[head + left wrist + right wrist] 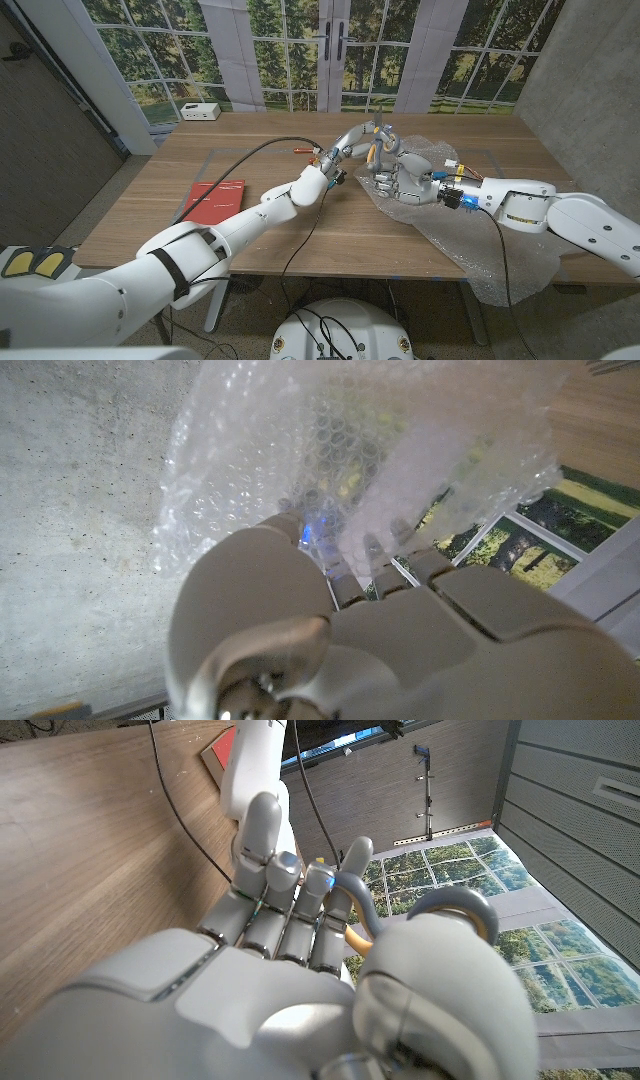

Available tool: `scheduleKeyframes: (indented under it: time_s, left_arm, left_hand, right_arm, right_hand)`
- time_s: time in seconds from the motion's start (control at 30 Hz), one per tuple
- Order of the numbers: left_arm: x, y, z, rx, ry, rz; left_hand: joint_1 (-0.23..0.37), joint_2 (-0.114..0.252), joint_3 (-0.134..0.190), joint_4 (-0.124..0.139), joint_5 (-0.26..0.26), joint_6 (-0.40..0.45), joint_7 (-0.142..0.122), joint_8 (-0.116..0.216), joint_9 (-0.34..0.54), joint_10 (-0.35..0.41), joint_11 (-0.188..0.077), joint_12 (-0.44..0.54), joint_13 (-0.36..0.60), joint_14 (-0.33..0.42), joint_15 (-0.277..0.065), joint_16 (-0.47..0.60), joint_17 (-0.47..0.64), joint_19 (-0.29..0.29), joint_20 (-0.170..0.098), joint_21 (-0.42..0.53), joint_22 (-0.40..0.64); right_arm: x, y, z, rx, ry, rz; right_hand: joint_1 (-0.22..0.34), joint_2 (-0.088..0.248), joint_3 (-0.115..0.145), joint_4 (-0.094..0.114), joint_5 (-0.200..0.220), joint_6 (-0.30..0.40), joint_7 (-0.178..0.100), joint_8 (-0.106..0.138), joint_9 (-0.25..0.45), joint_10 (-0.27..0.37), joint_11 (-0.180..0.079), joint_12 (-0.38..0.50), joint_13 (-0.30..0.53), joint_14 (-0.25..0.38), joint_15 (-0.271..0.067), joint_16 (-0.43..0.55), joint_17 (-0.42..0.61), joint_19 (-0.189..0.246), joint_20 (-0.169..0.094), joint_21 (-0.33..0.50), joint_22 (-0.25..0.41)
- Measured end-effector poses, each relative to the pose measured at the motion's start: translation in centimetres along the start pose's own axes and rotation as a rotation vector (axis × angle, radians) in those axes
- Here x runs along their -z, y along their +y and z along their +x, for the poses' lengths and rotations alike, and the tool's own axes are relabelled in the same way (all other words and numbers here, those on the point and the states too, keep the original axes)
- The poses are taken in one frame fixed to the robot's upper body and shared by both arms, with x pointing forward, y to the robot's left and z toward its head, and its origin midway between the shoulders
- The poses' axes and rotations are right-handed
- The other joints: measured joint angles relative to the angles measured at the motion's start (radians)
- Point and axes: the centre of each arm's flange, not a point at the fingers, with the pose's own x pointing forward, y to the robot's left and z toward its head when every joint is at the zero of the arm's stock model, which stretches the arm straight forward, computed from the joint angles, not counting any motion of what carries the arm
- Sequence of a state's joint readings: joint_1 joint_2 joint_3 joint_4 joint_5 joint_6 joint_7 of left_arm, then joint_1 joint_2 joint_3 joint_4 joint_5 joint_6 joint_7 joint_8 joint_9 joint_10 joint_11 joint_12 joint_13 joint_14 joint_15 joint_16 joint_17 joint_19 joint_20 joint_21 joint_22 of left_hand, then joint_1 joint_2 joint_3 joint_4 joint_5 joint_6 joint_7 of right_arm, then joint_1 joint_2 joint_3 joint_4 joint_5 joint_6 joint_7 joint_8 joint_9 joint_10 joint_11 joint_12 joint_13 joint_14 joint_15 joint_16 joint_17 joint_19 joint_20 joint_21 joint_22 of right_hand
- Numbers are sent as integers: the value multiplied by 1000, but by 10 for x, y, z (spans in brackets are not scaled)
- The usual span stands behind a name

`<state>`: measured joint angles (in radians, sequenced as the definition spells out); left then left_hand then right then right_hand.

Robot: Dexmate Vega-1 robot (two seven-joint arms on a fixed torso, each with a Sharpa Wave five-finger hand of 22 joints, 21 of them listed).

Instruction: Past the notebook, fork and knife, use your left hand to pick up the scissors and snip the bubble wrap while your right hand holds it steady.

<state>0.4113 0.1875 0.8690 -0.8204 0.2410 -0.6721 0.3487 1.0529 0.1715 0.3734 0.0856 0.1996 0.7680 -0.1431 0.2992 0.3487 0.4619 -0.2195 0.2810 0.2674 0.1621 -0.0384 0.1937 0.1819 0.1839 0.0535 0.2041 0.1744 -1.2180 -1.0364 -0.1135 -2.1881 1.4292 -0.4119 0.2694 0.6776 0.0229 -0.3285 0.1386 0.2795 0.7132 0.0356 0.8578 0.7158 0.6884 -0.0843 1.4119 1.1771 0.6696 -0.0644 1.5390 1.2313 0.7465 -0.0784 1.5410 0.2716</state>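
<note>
From the head camera I have my left hand (352, 146) reaching to the middle of the table (250, 245), its fingers beside the scissors (374, 150), which stand up with their handles in my right hand (398, 180). The right hand is raised over the bubble wrap (470, 245), fingers curled at the scissor handles. That single sheet runs from the two hands toward the right front corner and spills over the table's front edge there. One red notebook (212, 200) lies flat on the left half, near the front edge, well apart from the hands; bare wood lies between it and them, and more behind them up to the far edge. One white box (200, 111) sits at the far left corner. I cannot pick out a fork or knife.

In the left wrist camera the bubble wrap (380, 450) hangs just beyond my left hand (330, 640); the fingers run up into it and I cannot see what they hold.

In the right wrist camera my right hand (300, 990) is clenched, and the grey and orange scissor handles (440, 915) loop beside its fingers. The notebook (222, 748) shows as a red corner far along the wood.
</note>
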Motion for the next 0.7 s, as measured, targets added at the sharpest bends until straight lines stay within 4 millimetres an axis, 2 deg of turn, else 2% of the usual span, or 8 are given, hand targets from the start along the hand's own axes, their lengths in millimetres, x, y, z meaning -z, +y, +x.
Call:
scheduleKeyframes:
  time_s: [0.7]
  left_arm:
    - [-4, 0, 9, -38, 7, 1]
  left_hand:
    - [-8, 0, 8, -8, -4, 0, 0, -4, -1, 11, 0, 0, 0, 10, 1, 0, 0, 0, 0, 0, 0]
  right_arm:
    - [8, 2, -1, -21, 24, 14]
  right_hand:
    - [-4, 4, 0, 0, 0, 0, 0, -11, 0, -3, -3, 0, -11, 0, 0, 0, 0, 0, 0, 0, -7]
